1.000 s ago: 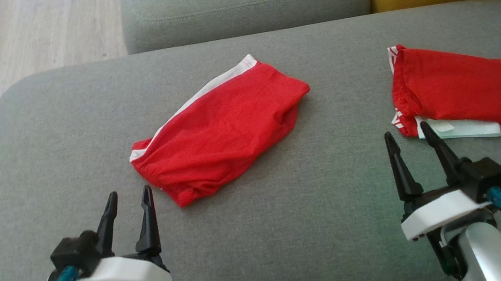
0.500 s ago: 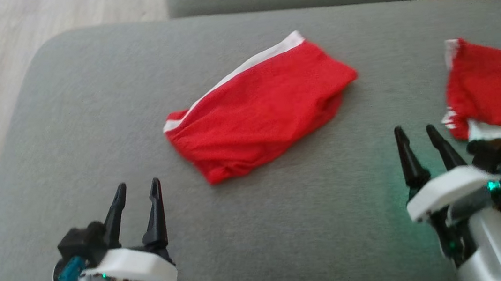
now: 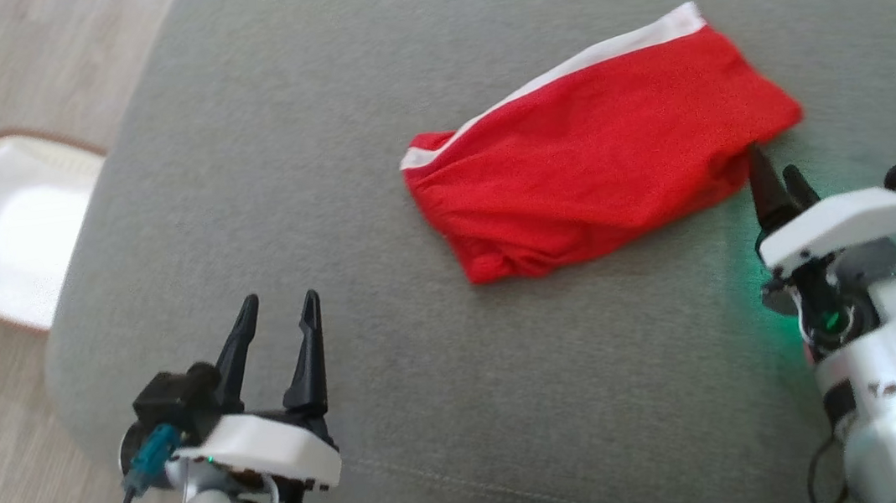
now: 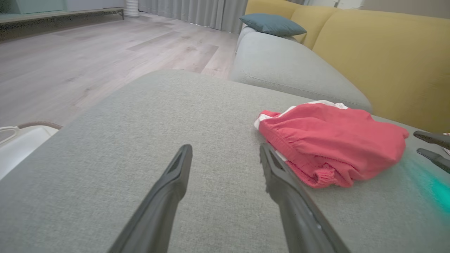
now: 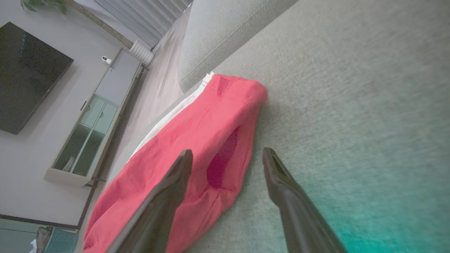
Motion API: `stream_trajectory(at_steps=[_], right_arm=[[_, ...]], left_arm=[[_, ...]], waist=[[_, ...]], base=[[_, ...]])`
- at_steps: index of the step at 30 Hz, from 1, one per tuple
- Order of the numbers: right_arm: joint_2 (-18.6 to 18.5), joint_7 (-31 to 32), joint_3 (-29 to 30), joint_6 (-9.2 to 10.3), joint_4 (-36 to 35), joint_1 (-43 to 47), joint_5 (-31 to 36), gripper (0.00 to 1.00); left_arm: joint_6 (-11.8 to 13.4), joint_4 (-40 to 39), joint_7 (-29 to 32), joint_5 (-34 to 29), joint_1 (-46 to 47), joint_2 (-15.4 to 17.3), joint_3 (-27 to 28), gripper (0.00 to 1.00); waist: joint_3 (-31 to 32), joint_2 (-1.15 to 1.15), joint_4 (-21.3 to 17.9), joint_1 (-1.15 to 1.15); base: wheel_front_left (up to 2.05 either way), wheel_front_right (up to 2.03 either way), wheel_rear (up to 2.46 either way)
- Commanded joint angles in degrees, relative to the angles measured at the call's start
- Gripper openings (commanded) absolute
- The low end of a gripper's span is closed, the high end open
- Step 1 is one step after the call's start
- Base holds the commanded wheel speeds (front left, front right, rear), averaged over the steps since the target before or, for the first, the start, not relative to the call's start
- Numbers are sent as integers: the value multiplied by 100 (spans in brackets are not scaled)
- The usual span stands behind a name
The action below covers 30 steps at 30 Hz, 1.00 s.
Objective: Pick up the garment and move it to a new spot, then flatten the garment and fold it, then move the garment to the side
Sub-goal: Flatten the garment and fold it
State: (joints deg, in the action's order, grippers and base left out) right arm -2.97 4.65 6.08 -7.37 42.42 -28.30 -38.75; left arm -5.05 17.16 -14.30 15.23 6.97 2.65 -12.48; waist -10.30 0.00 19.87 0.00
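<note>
- left hand, how does it stand?
- its two dark fingers are spread wide with nothing between them. it hangs over the near left part of the grey fabric sofa cushion, well apart from the cloth.
- and the right hand?
- spread wide as well, holding nothing. its fingertips sit just at the lower right edge of the red shorts with the white side stripe. in the right wrist view one finger crosses in front of the red fabric and the other stands over bare grey cushion. i cannot tell whether it touches the cloth.
- where do the shorts lie?
- loosely crumpled on the cushion, right of its middle, with the white stripe along the far edge and a bunched hem at the near corner.
- anything beside the cushion?
- a white plastic basket with a brown rim on the pale wood floor, to the left.
</note>
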Motion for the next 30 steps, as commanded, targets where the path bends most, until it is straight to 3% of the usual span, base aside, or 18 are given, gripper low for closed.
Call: stream_trajectory(at_steps=[1, 7, 14, 24, 25, 26, 27, 30], right_arm=[[9, 20, -55, -12, -21, -289, -110, 100], [9, -80, 527, -12, 1099, -936, 174, 100], [-286, -248, 1313, -12, 2688, -1777, 1196, 100], [-394, -23, 1753, -12, 3122, -2438, 1939, 100], [-410, -6, 1769, -12, 3130, -2470, 2056, 59], [-417, 13, 1795, -12, 3136, -2503, 2163, 33], [-411, 33, 1843, -12, 3140, -2541, 2241, 0], [-358, -87, 2020, -12, 3144, -2724, 2362, 0]], left_arm=[[16, -135, -70, -8, 257, 23, 134, 100], [66, -112, -70, -35, 370, 23, 45, 100], [104, -145, -70, 71, 403, 23, 20, 100], [149, -166, -70, 204, 522, 23, -64, 100], [156, -169, -70, 215, 535, 23, -64, 100], [160, -170, -70, 230, 548, 23, -68, 100], [159, -167, -70, 247, 561, 23, -80, 100], [157, -155, -70, 313, 593, 23, -119, 100]], waist=[[-129, 0, 198, 0], [-210, 0, 481, 0], [-375, 0, 656, 0], [-594, 0, 730, 0], [-618, 0, 721, 0], [-640, 0, 710, 0], [-658, 0, 699, 0], [-685, 0, 649, 0]], base=[[0, 0, 0], [0, 0, 0], [0, 0, 0], [0, 0, 0], [0, 0, 0], [0, 0, 0], [0, 0, 0], [0, 0, 0]])
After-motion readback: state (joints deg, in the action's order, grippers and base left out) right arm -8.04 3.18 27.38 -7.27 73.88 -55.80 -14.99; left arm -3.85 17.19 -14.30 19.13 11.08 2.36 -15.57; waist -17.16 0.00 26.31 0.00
